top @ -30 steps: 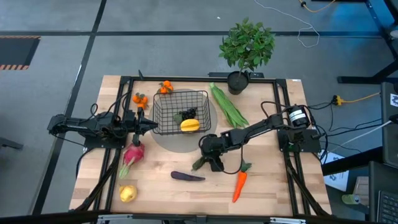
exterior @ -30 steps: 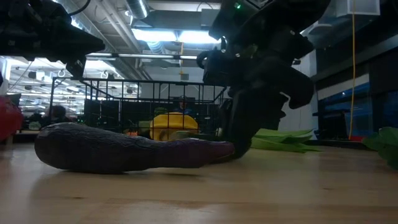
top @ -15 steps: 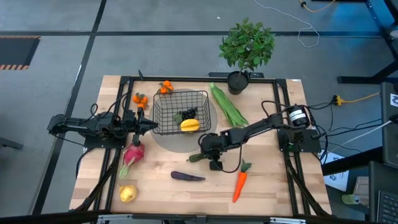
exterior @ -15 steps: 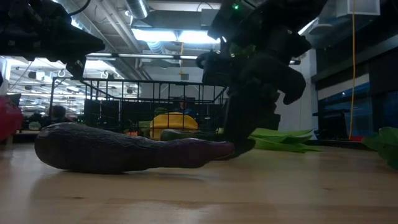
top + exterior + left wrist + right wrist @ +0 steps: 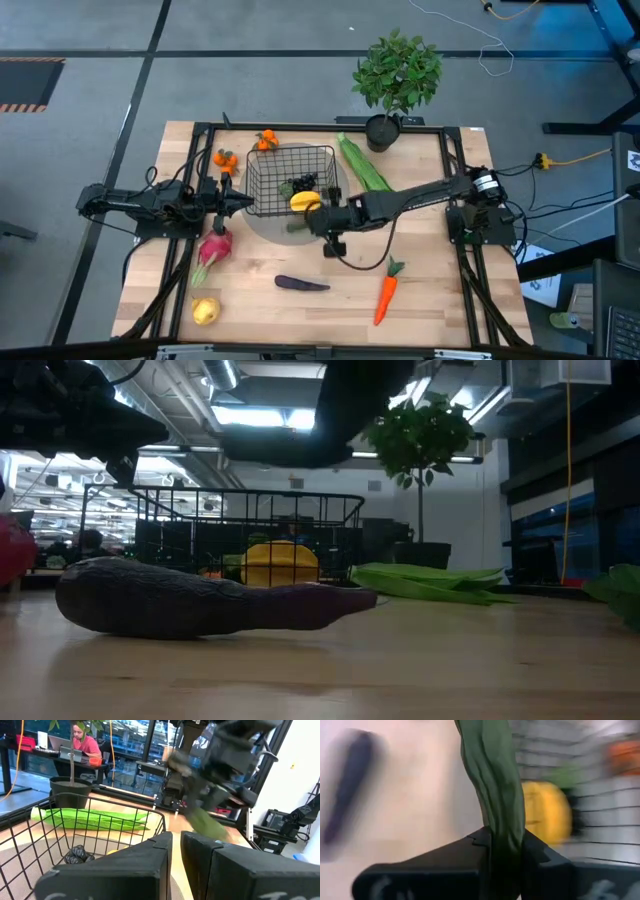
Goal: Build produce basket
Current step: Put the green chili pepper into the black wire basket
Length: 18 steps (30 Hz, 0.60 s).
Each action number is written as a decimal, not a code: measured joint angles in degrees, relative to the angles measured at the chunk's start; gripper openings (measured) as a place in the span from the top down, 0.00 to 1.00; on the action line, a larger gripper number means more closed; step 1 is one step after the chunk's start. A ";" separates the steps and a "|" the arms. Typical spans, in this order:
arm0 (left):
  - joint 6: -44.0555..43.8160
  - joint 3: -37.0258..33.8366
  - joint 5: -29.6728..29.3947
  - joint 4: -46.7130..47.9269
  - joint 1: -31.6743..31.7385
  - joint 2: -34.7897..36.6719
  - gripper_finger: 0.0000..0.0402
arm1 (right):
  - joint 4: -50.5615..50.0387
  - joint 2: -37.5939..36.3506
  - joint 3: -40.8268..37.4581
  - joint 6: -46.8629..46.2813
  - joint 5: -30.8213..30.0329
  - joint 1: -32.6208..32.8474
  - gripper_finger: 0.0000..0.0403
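The black wire basket stands at mid-table and holds a yellow fruit and dark grapes. My right gripper hovers by the basket's near right corner, shut on a green cucumber. The cucumber also shows in the left wrist view, slanting down from the gripper. My left gripper waits shut at the basket's left side. An eggplant, a carrot, a dragon fruit and a yellow fruit lie on the table. My right gripper pinches the cucumber between its two fingers near one end. The rest of the cucumber sticks out past the fingertips, toward the table's left. It is lifted clear of the table and slants downward.
Long green pods lie right of the basket. Small oranges sit at its far left. A potted plant stands at the far edge. In the low view the eggplant lies in front of the basket.
My right gripper has risen from the table near the eggplant and gone toward the far left, up to the basket's near right corner. It has carried the cucumber along, and the cucumber's end has come off the table and now hangs clear.
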<state>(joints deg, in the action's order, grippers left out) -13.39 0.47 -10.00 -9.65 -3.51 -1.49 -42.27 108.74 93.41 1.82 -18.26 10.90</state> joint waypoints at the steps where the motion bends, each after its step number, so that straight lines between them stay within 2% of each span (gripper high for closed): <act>1: 0.00 0.00 0.00 0.00 0.00 -0.01 0.93 | -1.62 0.08 1.79 1.21 -4.44 -0.06 0.90; 5: 0.00 -0.01 0.00 -0.01 0.00 0.00 0.93 | -2.43 0.01 7.14 7.82 -20.80 -1.01 0.90; 8: 0.00 0.00 0.00 -0.04 0.00 -0.01 0.93 | -1.62 0.01 9.82 10.77 -25.49 -2.46 0.89; 12: 0.00 -0.01 0.00 -0.04 0.00 0.01 0.93 | 0.52 -0.01 11.06 12.52 -22.23 -5.56 0.88; 18: 0.00 0.00 0.00 -0.07 0.00 0.02 0.93 | 7.36 0.19 9.30 9.60 -4.78 -11.61 0.87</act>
<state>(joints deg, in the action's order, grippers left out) -13.39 0.47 -10.00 -9.72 -3.51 -1.48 -34.91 108.93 102.71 11.42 -23.05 -0.71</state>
